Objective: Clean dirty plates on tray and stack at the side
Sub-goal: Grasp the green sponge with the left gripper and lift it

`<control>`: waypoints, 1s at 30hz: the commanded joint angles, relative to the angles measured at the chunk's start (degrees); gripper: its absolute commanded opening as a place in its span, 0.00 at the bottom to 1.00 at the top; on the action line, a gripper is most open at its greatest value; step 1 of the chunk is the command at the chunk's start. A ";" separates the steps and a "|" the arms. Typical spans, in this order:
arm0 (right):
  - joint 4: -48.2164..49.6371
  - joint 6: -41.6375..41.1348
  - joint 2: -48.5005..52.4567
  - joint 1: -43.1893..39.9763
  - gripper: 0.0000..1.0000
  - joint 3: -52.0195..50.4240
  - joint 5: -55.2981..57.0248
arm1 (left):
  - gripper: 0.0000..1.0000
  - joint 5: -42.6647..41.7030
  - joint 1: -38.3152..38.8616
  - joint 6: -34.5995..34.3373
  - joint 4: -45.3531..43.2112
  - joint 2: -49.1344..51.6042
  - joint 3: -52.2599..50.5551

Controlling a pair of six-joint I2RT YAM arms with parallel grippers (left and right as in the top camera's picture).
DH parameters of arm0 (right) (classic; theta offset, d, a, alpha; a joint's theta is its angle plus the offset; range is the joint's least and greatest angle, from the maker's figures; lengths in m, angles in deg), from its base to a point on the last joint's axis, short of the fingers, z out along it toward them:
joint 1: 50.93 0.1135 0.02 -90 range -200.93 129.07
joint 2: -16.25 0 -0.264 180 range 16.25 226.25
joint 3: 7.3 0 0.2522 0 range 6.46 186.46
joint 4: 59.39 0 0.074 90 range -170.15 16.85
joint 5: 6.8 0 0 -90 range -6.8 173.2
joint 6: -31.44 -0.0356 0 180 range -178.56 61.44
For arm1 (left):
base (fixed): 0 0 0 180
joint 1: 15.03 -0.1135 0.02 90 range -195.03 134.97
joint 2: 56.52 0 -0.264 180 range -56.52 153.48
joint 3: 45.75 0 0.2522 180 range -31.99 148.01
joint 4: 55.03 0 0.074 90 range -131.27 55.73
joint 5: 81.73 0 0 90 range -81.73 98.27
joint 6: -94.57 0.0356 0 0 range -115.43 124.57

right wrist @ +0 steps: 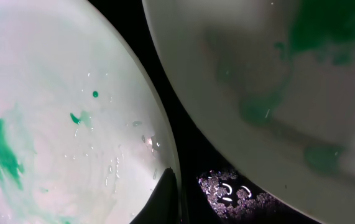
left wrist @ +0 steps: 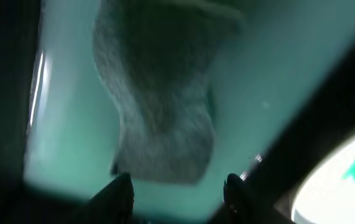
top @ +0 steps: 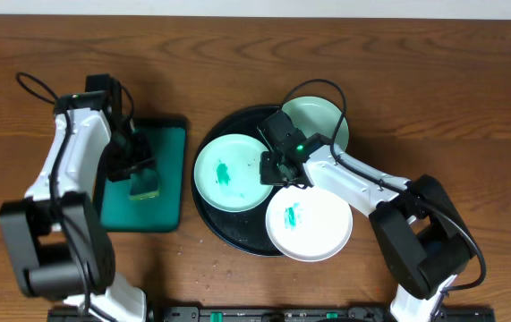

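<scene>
On the black tray (top: 222, 224), the right gripper (top: 277, 170) sits closed on the smeared mint plate's rim in the gap where the three plates meet. The smeared mint plate (top: 228, 173) lies on the tray's left side. The plain mint plate (top: 327, 125) lies at the tray's far right edge, and the white plate (top: 313, 228) overhangs the tray's near right rim.

In the right wrist view one dark fingertip (right wrist: 165, 194) sits at the glossy rim of a pale plate. Droplets glint on the tray's black floor between that plate and the next. All three plates are round, shallow and smooth. The smeared mint one and the white one carry green streaks in the middle.

Left of the tray and apart from it, the left gripper (left wrist: 177, 191) hangs over a green rectangular tray (top: 170, 170) with rounded corners. Its jaws stand partly apart around the near end of a grey, coarse-textured sponge (left wrist: 158, 99), not visibly clamped on it.
</scene>
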 commanded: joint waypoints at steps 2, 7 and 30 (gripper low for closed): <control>-0.55 1.62 -0.13 0.98 0.01 -0.17 -0.55 | 0.46 0.74 -2.34 -2.67 -1.11 3.69 -0.52; -0.87 1.79 -0.13 0.98 0.01 -0.17 -0.57 | 0.42 0.74 -3.41 -2.58 -2.19 5.75 -0.57; -3.13 1.79 -0.13 0.98 0.01 -0.17 -0.57 | 0.07 -3.85 -3.39 -0.04 -4.63 11.10 -0.07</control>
